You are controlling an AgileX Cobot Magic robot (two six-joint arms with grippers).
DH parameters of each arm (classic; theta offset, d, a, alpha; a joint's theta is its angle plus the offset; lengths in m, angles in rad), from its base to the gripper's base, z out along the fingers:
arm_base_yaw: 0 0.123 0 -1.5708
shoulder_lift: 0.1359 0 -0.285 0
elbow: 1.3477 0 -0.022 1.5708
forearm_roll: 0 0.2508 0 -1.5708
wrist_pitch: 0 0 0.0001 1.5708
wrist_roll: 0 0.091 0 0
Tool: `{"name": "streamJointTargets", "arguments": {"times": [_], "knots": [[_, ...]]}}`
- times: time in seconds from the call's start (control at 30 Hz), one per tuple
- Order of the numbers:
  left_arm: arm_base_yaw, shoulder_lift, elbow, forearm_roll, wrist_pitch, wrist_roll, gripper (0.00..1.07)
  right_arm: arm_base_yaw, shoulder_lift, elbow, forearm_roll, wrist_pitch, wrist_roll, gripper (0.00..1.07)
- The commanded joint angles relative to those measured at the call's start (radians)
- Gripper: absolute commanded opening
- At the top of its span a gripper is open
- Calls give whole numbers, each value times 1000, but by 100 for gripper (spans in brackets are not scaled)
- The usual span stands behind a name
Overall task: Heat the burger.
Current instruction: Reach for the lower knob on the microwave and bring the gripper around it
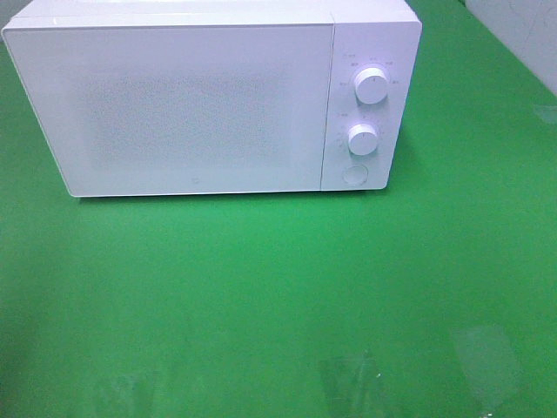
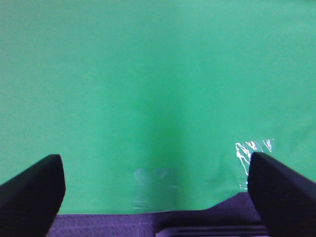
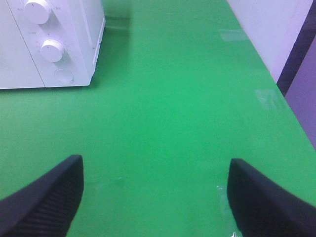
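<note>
My left fingers point(image 2: 32, 192) stand wide apart over the green bench point(image 1: 278, 296) with nothing between them, near its front edge and a scrap of clear tape point(image 2: 253, 148). My right fingers point(image 3: 44, 197) are spread too, holding nothing, over the bench to the right of the white microwave point(image 1: 174, 104). Its door is shut. On its right panel an upper knob point(image 1: 372, 85) sits over a lower knob point(image 1: 363, 138) and a round button point(image 1: 354, 174). The burger shows in none of my views, so I cannot tell where it is.
</note>
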Motion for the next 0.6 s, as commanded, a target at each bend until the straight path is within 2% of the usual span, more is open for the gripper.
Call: {"name": "streamJointTargets", "arguments": {"times": [0.03,0.27,0.5,0.6], "knots": [[6,-108,72,15,-38,3,94,-4,-27,0,1,-6,-3,76],[3,-274,138,20,-8,-1,94,-4,-27,0,1,-6,-3,76],[3,-343,134,21,-8,-1,94,-4,-27,0,1,-6,-3,76],[3,-419,134,21,-8,-1,94,-4,-27,0,1,-6,-3,76]]}}
